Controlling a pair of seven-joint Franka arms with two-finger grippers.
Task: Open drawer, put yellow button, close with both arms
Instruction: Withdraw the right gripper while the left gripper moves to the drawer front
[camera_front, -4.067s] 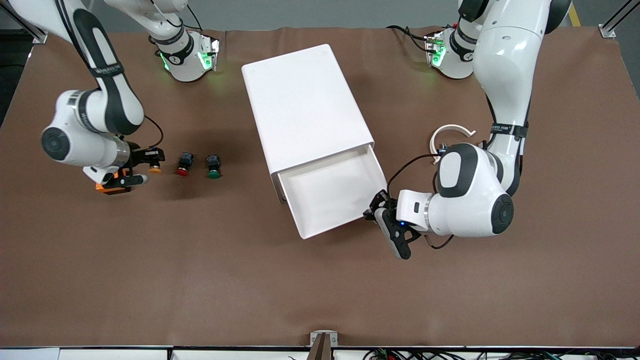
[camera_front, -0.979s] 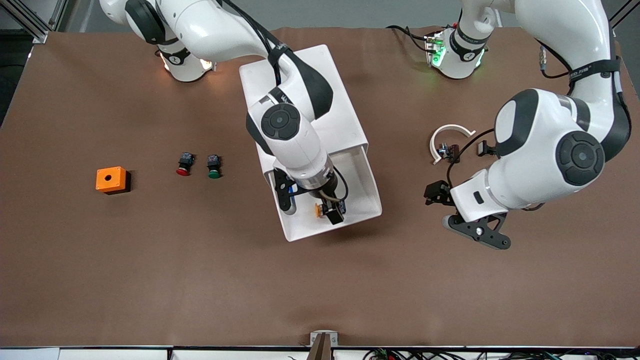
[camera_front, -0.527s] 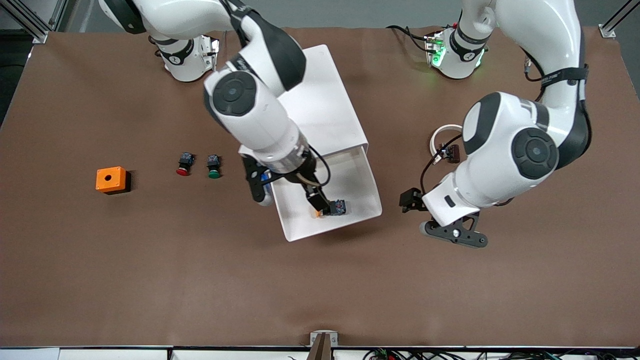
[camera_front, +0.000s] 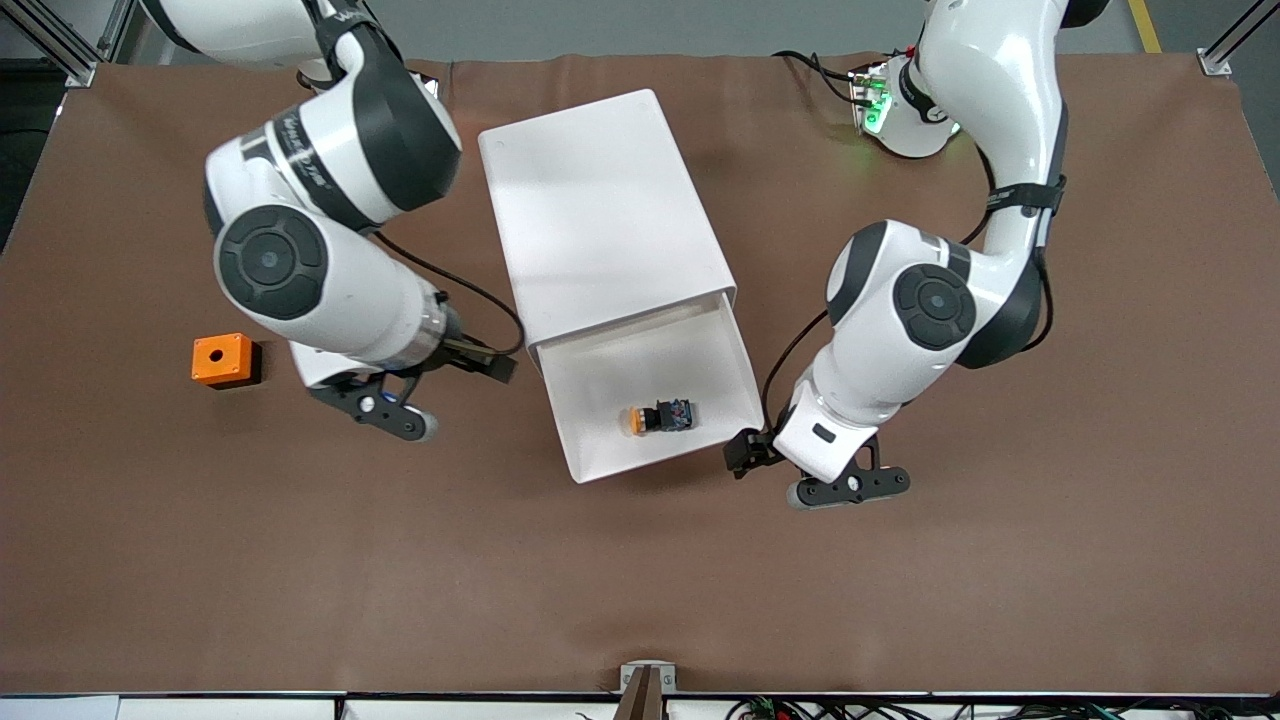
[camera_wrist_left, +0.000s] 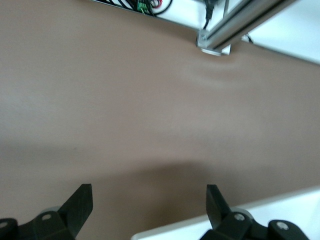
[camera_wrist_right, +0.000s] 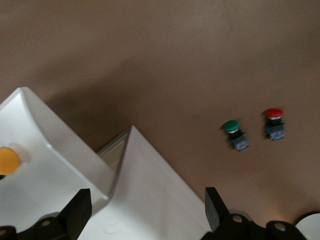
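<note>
You have the drawer (camera_front: 655, 395) pulled out of the white cabinet (camera_front: 600, 215) toward the front camera, and the yellow button (camera_front: 660, 416) lies on its side on the drawer floor, near the drawer's front wall, with its yellow cap pointing toward the right arm's end of the surface. Nothing grips it. Your right gripper (camera_front: 372, 408) hangs over the brown surface (camera_front: 640, 580) beside the open drawer, on the side toward the right arm's end, and its fingers (camera_wrist_right: 75, 212) are spread wide and empty. In the right wrist view you can see the edge of the yellow cap inside the drawer, the cabinet corner, and farther off the green button (camera_wrist_right: 235, 134) and the red button (camera_wrist_right: 274, 123) standing apart from each other on the surface. Those two buttons are hidden by the right arm in the front view. An orange box (camera_front: 223, 359) with a round hole in its top sits near the right arm's end of the surface, just beside that arm's forearm as seen from the front. Your left gripper (camera_front: 848, 487) hangs over the surface just beside the drawer's front corner, on the side toward the left arm's end. Its fingers (camera_wrist_left: 80, 205) are also wide apart, holding nothing, and the left wrist view shows mostly bare brown surface between them with a white edge of the drawer at one corner.
</note>
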